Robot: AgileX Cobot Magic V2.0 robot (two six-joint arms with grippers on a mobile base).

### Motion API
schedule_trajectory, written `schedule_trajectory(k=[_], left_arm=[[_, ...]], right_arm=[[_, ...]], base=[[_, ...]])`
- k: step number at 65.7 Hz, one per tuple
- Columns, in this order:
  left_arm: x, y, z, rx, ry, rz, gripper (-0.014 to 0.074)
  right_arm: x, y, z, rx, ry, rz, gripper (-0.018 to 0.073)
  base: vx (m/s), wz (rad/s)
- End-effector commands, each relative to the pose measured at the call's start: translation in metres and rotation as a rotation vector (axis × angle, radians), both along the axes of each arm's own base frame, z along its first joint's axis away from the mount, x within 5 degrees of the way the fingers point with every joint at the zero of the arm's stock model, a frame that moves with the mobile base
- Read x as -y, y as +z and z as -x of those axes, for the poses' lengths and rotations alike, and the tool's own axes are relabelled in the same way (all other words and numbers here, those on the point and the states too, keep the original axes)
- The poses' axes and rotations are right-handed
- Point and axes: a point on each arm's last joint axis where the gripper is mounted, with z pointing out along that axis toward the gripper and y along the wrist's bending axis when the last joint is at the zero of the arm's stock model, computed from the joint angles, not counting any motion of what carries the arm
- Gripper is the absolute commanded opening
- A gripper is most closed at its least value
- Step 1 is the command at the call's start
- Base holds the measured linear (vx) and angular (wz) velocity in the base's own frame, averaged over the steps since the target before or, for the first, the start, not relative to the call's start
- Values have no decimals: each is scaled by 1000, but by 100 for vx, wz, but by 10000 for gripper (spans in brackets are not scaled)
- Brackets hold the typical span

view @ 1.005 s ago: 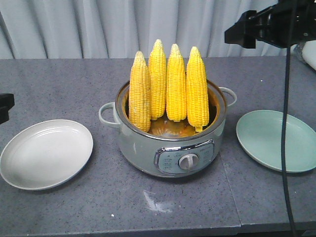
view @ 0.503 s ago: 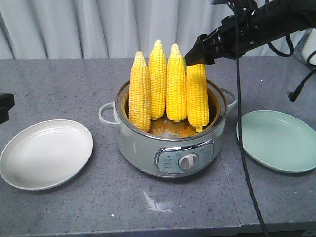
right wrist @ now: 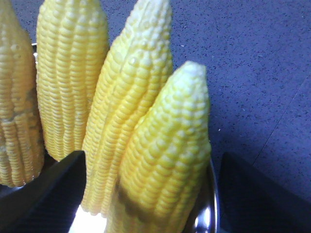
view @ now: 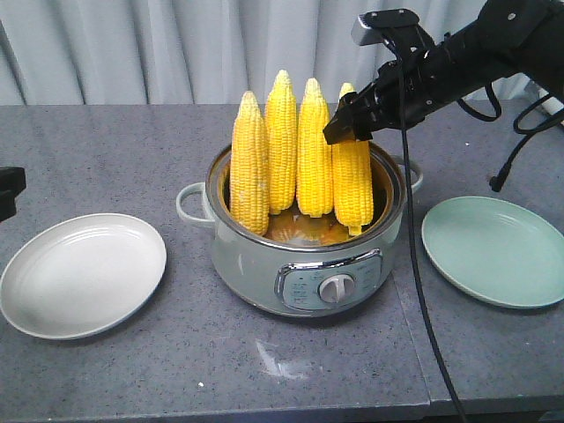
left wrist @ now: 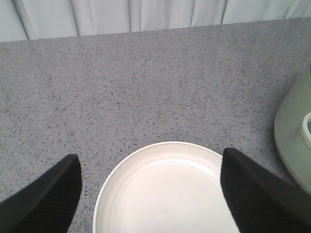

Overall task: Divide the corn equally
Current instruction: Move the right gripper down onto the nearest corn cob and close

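Several corn cobs stand upright in a pale green cooker pot (view: pixel 308 264) at the table's middle. My right gripper (view: pixel 346 123) is down over the upper part of the rightmost cob (view: pixel 352 176). In the right wrist view that cob (right wrist: pixel 165 165) sits between the two black fingers (right wrist: pixel 39 194), with gaps on both sides, so the jaws are open and apart from it. My left gripper (left wrist: pixel 150 194) hangs open above the white plate (left wrist: pixel 165 199), nothing between its fingers. Only a dark bit of the left arm (view: pixel 9 189) shows at the front view's left edge.
The white plate (view: pixel 82 273) lies left of the pot, and a light green plate (view: pixel 493 251) lies to its right. The right arm's black cables (view: pixel 414 264) hang down between pot and green plate. A grey curtain closes the back.
My right arm has swung in from the upper right and come down, so the open gripper now straddles the top of the rightmost cob. The corn, pot, plates and left arm have not moved.
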Motion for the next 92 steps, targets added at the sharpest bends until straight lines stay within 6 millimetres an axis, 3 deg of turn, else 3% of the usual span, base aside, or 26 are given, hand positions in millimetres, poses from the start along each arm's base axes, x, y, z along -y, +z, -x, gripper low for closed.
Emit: schedule_trajectory(k=[1, 32, 53, 69, 82, 92], left_arm=[[-1, 20, -1, 108, 10, 17, 576], [-1, 20, -1, 108, 10, 17, 576], [-1, 20, -1, 108, 10, 17, 576], [-1, 20, -1, 108, 10, 17, 576], [-1, 20, -1, 108, 10, 17, 576], [-1, 20, -1, 108, 10, 17, 576]], right_arm=[[1, 32, 5, 114, -22, -44, 554], [-8, 23, -1, 121, -20, -46, 542], [-8, 22, -1, 119, -19, -40, 345], [-8, 22, 1, 104, -10, -37, 256], [-7, 33, 7, 127, -9, -41, 253], [-3, 55, 19, 186, -14, -51, 253]], base=[[0, 0], [0, 0], [0, 0], [0, 0], [0, 0], [0, 0]])
